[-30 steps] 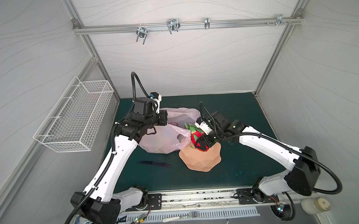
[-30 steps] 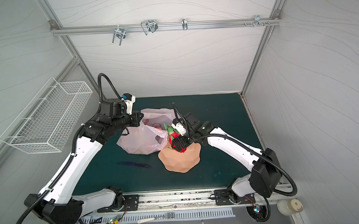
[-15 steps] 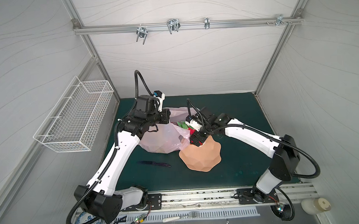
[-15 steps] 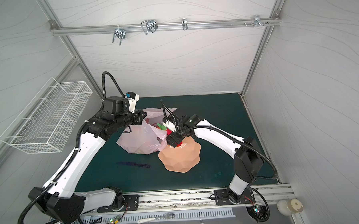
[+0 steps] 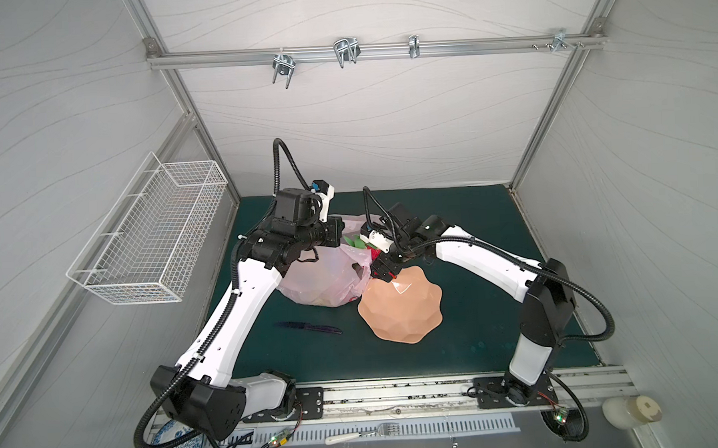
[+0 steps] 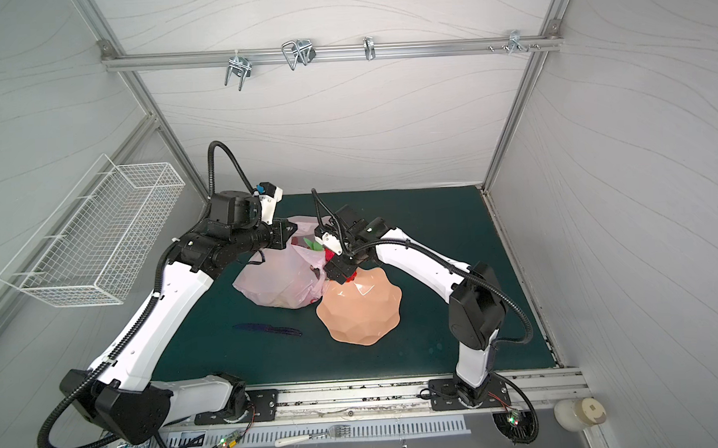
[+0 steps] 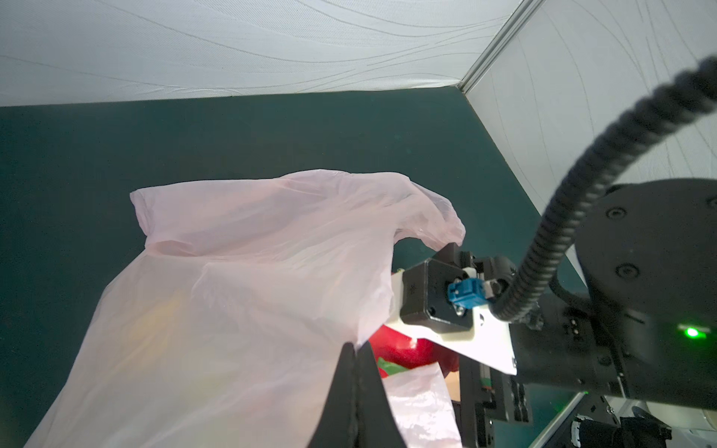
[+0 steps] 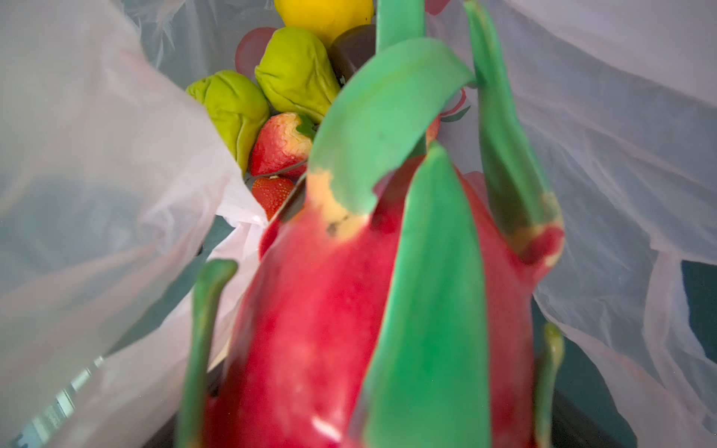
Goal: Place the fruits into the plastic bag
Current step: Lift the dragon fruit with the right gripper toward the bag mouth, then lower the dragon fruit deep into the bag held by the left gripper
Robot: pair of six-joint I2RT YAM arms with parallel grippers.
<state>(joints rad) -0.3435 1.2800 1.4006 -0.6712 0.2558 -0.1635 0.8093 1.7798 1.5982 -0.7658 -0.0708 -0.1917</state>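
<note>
Carried off the peach bowl (image 5: 402,310) since a second ago, the dragon fruit (image 8: 349,310) is now at the mouth of the plastic bag (image 5: 309,277), and the left arm is still holding the bag's rim up. On the left wall hangs a white wire basket (image 5: 149,230). Next along, the left gripper (image 7: 355,360) has its jaws clenched on a fold of the bag's thin pink rim, holding that side up so the mouth gapes toward the right arm. The bag rests on the green table (image 5: 474,228), and a dark purple knife (image 5: 310,328) lies apart from it, nearer the front edge. Inside the bag, the right wrist view shows a yellow lemon (image 8: 324,13) deepest in, a dark brown fruit (image 8: 351,46) beside it, two wrinkled green fruits (image 8: 295,73) touching each other, though which is the pear I cannot tell, and two red strawberries (image 8: 281,143) lying against them nearer the opening. The dragon fruit's green scales point into the mouth with pale film on either side of it, and its red body is grasped in the jaws of the right gripper (image 5: 374,261), which stand wide around it. Right of the bag, the bowl stands on the table just beside the bag's lower side, seemingly touching it, with the right gripper above its far rim in both top views.
</note>
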